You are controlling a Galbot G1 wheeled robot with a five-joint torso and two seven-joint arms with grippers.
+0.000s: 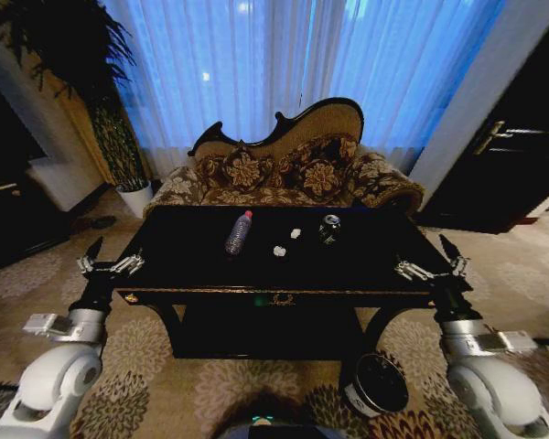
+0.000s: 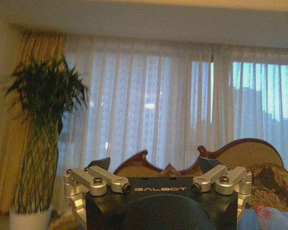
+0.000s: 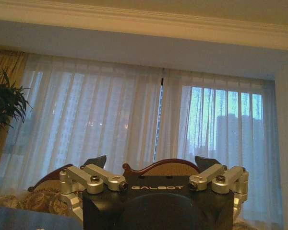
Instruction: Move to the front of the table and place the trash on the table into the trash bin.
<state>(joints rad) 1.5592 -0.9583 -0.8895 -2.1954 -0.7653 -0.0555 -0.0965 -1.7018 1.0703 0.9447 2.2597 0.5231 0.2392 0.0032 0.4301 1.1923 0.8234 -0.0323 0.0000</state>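
The glossy black table (image 1: pixel 192 267) with gold trim stands straight ahead. On its top lie a clear bottle (image 1: pixel 239 232) with a red cap, two white crumpled paper bits (image 1: pixel 280 250) (image 1: pixel 296 233) and a small dark can (image 1: pixel 328 228). The black trash bin (image 1: pixel 377 384) sits on the carpet by the table's front right leg. My left gripper (image 1: pixel 110 262) hovers open off the table's left front corner, holding nothing. My right gripper (image 1: pixel 432 262) hovers open off the right front corner, also holding nothing. The left wrist view shows the left gripper (image 2: pixel 153 165) with the bottle's cap (image 2: pixel 273 218) beyond it.
An ornate floral sofa (image 1: pixel 293 169) stands right behind the table, with curtained windows beyond. A tall potted plant (image 1: pixel 119 146) is at the back left and a dark door (image 1: pixel 512 174) at the right. Patterned carpet surrounds the table.
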